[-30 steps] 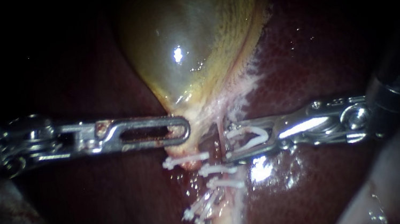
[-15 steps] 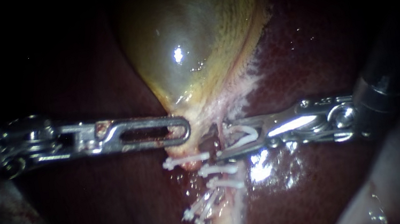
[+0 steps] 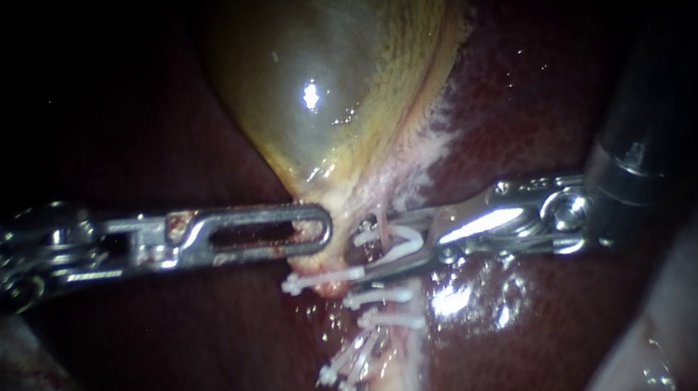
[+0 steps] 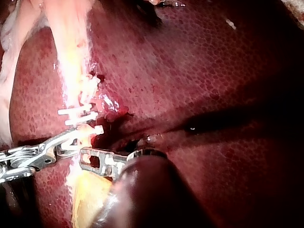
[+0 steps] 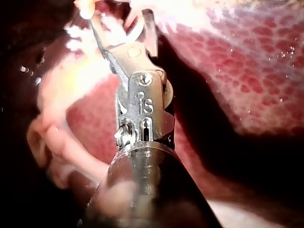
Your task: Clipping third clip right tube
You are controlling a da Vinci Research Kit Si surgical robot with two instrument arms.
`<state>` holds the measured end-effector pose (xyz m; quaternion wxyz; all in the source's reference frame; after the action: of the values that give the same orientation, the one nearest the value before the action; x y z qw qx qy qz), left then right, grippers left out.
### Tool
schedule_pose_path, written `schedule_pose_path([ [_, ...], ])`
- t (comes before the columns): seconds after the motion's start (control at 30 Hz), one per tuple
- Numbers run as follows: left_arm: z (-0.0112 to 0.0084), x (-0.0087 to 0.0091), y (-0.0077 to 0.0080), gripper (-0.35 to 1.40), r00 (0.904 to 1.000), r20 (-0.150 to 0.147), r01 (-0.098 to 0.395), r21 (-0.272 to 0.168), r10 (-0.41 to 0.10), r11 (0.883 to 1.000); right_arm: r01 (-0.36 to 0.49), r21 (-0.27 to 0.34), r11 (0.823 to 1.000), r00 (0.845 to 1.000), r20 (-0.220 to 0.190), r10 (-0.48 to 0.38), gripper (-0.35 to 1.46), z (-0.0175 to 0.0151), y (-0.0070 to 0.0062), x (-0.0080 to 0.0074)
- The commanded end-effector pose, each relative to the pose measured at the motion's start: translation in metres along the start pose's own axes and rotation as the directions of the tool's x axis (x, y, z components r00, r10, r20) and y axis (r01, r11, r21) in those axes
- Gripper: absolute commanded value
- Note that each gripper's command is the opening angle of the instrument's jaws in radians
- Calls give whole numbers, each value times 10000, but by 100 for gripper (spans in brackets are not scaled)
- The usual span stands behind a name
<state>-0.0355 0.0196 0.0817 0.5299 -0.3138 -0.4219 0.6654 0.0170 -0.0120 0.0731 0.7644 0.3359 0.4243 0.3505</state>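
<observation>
at the gallbladder (image 3: 337, 65), left instrument (image 3: 314, 230) clamps it; right instrument (image 3: 367, 249) holds clip (image 3: 405, 235) astride tube (image 3: 382, 218)

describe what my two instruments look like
Left instrument: shiny silver metal, a long slotted tip with a rounded end, reddish stains, a pinned hinge behind. Right instrument: polished silver linkage with round pins, on a dark shaft.

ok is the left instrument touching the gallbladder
Touching: the endoscope view shows the left instrument with its jaws closed on the narrow lower end of the gallbladder.
</observation>
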Motion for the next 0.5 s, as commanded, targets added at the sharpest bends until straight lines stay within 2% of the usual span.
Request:
schedule_pose_path([
  [0.03,0,0,0,-35,10000,0,-2,0,2,10000,5,-4,10000,10000,-2,-5,52,0,1,0],
  [0.23,0,0,0,-35,10000,0,-2,0,2,10000,8,1,10000,10000,1,-8,44,0,4,0],
  [0.5,0,0,0,-35,10000,0,-2,0,2,10000,38,104,9999,10000,45,-38,4,-8,9,-3],
])
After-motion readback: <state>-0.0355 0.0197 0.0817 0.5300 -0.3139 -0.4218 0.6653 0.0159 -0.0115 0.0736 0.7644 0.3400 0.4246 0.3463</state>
